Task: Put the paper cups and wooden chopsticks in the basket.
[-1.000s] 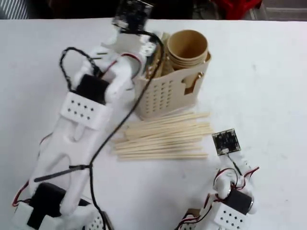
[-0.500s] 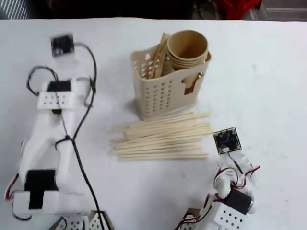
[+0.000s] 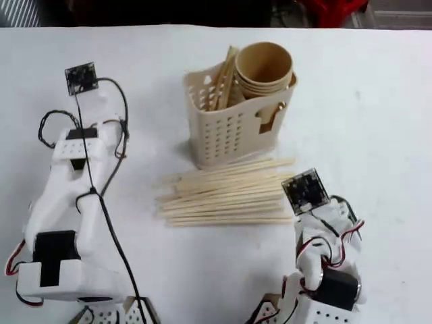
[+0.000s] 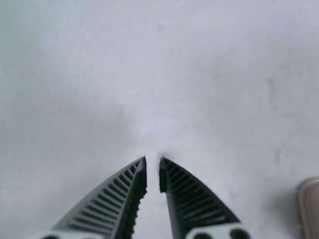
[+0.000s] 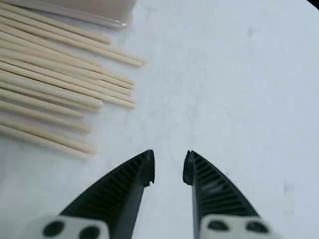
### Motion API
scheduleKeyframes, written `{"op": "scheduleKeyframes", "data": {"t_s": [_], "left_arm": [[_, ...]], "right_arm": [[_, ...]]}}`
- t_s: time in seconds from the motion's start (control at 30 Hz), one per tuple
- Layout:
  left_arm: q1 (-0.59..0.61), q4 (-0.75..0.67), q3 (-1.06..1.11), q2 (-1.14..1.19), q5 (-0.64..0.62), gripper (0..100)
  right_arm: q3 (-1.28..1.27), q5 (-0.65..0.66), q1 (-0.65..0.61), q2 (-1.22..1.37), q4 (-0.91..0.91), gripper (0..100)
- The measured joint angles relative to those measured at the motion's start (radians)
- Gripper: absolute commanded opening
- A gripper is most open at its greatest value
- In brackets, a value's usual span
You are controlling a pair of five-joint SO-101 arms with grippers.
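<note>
A cream perforated basket (image 3: pixel 229 131) stands at the table's middle back. It holds stacked paper cups (image 3: pixel 263 67) and a few wooden chopsticks (image 3: pixel 221 81) leaning at its left side. A pile of several loose chopsticks (image 3: pixel 226 196) (image 5: pixel 55 84) lies flat just in front of the basket. My left arm (image 3: pixel 71 155) is far left of the basket. Its gripper (image 4: pixel 152 169) hangs over bare table, nearly shut and holding nothing. My right arm (image 3: pixel 324 236) sits at the pile's right end. Its gripper (image 5: pixel 168 167) is slightly open and empty, just beside the stick tips.
The white table (image 3: pixel 378 121) has free room right of the basket and along the far left. A dark strip runs along the table's back edge (image 3: pixel 135 13). A pale rounded thing (image 4: pixel 311 204) shows at the edge of the left wrist view.
My left arm has pulled back from the basket to the left side of the table. My right arm has moved forward to the right end of the chopstick pile.
</note>
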State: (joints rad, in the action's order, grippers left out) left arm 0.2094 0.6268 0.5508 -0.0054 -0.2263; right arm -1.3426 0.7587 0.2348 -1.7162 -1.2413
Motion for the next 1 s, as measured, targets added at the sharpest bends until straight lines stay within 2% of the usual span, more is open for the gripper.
{"op": "scheduleKeyframes", "data": {"t_s": [0.23, 0.4, 0.53, 0.63, 0.8, 1.0], "left_arm": [[0.029, 0.0, 0.0, 0.0, 0.0, 7], [0.068, -0.028, 0.0, 0.0, 0.0, 7], [0.068, -0.048, 0.002, 0.0, 0.0, 7], [0.068, -0.055, 0.002, 0.0, 0.0, 7], [0.068, -0.063, 0.002, 0.0, 0.0, 7], [0.068, -0.064, 0.002, 0.0, 0.0, 7]], "right_arm": [[0.304, 0.034, -0.272, 0.474, -0.114, 14.6], [0.365, 0.187, -0.514, 0.807, -0.11, 14.6], [0.367, 0.325, -0.654, 0.939, -0.098, 14.9], [0.367, 0.396, -0.72, 0.991, -0.084, 14.9], [0.367, 0.423, -0.801, 1.063, 0.025, 14.9], [0.353, 0.428, -0.818, 1.203, 0.196, 14.5]]}}
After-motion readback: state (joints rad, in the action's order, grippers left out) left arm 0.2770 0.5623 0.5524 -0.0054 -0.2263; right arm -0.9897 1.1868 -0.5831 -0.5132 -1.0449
